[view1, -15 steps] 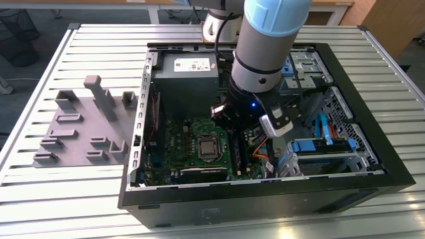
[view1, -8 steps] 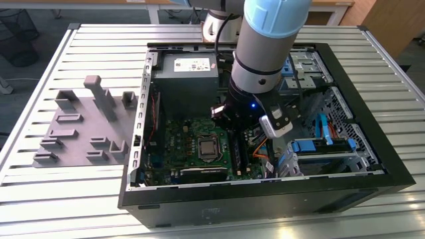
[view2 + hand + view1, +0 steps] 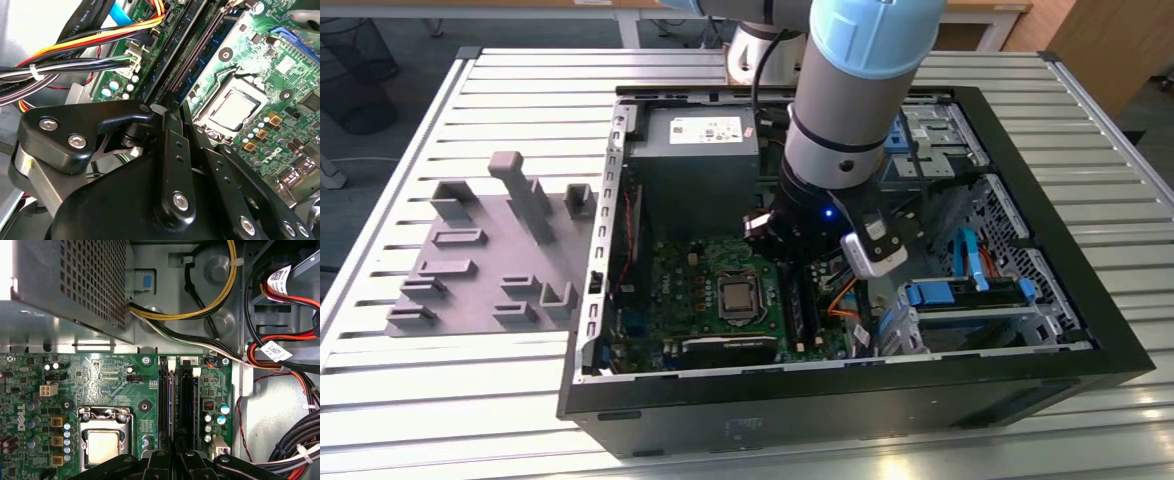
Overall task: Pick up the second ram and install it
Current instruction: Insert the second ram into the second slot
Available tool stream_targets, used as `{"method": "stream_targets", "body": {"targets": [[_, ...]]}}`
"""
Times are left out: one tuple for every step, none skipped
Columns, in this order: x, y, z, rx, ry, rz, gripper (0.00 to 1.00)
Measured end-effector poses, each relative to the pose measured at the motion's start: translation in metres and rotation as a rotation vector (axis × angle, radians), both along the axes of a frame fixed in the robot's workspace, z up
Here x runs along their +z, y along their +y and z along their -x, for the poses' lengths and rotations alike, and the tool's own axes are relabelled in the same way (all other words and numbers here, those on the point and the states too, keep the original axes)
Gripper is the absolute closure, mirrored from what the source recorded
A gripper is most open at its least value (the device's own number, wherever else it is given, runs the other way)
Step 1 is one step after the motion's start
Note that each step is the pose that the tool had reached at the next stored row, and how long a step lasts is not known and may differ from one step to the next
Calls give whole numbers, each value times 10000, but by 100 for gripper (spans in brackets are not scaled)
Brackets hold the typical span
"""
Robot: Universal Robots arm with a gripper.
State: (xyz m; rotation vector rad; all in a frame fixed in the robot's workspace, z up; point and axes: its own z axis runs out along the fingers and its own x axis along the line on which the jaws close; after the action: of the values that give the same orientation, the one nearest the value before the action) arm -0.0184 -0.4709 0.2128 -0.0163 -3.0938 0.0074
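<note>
- Black gripper [image 3: 172, 112] fingers sit pinched together over the memory slots [image 3: 176, 405]; whether they hold the ram, I cannot tell.
- Judgement: keep square to the slot, press evenly.

Arm [image 3: 847, 90]: grey cylindrical link, light-blue joint caps, black collar band, black cable down its side, blue LED lit at wrist. Gripper [image 3: 172, 107]: matte black linkage plates, silver hex screws, rounded knuckles.
</note>
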Motion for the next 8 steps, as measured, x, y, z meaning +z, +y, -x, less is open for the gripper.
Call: {"method": "stream_targets", "body": {"targets": [[-1, 0, 0, 0, 1, 1, 86], [-2, 0, 0, 1, 0, 1, 86], [-3, 0, 0, 1, 0, 0, 86], [-2, 0, 0, 1, 0, 1, 86], [-2, 0, 0, 1, 0, 1, 86], [-2, 0, 0, 1, -1, -2, 86], [2, 0, 0, 1, 0, 1, 86], [6, 0, 0, 1, 0, 1, 86]]}}
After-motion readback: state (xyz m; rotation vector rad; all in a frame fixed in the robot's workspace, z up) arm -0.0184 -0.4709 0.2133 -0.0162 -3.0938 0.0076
